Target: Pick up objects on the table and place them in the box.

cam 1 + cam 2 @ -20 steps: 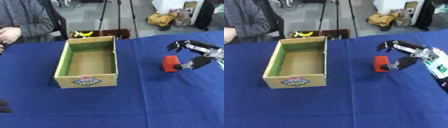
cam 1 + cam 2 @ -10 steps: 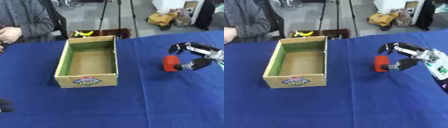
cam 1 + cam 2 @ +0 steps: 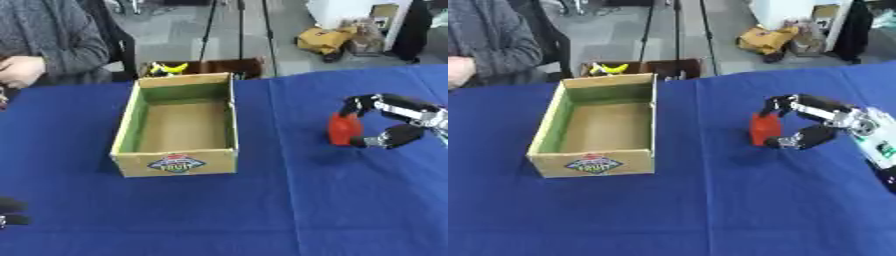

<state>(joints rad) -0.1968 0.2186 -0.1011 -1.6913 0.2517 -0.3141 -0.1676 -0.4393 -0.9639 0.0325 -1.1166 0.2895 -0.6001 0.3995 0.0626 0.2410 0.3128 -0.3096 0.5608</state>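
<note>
The right robot hand comes in from the right side and has its fingers curled over the top of a red block, with the thumb tucked in from below on the near side, so the block sits pinched between them. Whether the block rests on the blue counter or hangs just above it, I cannot tell; a faint shadow lies under it. The block stands upright at the hand's inner side, toward the middle of the counter.

Well to the left of that hand sits an open cardboard box with green inner walls and a plain brown floor, a colourful label on its near wall. Nothing shows inside it. The block and the box are well apart, with bare blue cloth between them.

The left robot hand only just shows at the lower left edge in the left eye view, a dark shape low over the counter; I cannot tell how its fingers stand.

Beyond the box, past the counter's far edge, a brown crate holds something yellow.
</note>
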